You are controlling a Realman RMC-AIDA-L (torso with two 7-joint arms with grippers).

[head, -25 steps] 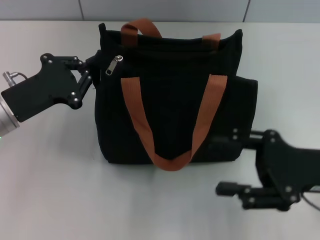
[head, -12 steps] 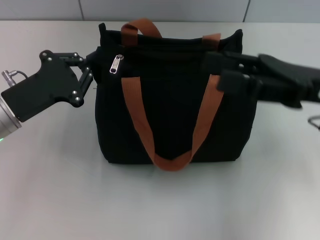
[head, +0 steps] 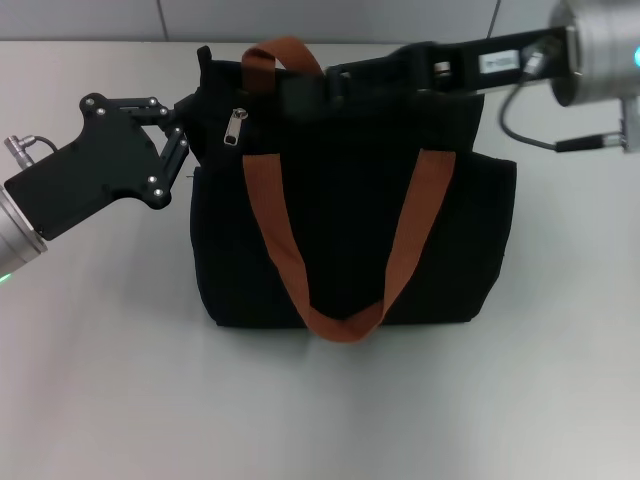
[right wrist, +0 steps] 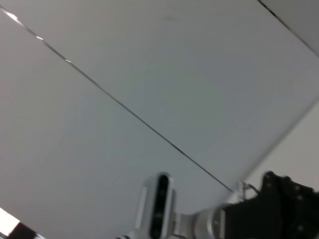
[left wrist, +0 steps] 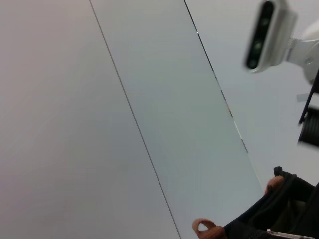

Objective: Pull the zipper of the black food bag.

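The black food bag (head: pixel 340 230) stands upright in the middle of the table, with orange-brown handles (head: pixel 268 215) hanging down its front. The silver zipper (head: pixel 236 127) pull hangs at the top left end of the zip line. My left gripper (head: pixel 188 125) is shut on the bag's upper left corner, just left of the pull. My right gripper (head: pixel 300 92) reaches in from the upper right along the bag's top edge and ends a little right of the pull. The bag's top corner (left wrist: pixel 279 199) shows in the left wrist view.
The grey table (head: pixel 120 380) lies around the bag and a pale wall (head: pixel 320 20) stands behind it. The right arm's silver wrist and cable (head: pixel 600 60) sit above the bag's right end. The wrist views show mostly wall and the other arm's wrist camera (left wrist: pixel 264 35).
My right arm has swung from low at the front right up and across to the bag's top, reaching left towards the pull. The left gripper has kept its hold on the corner.
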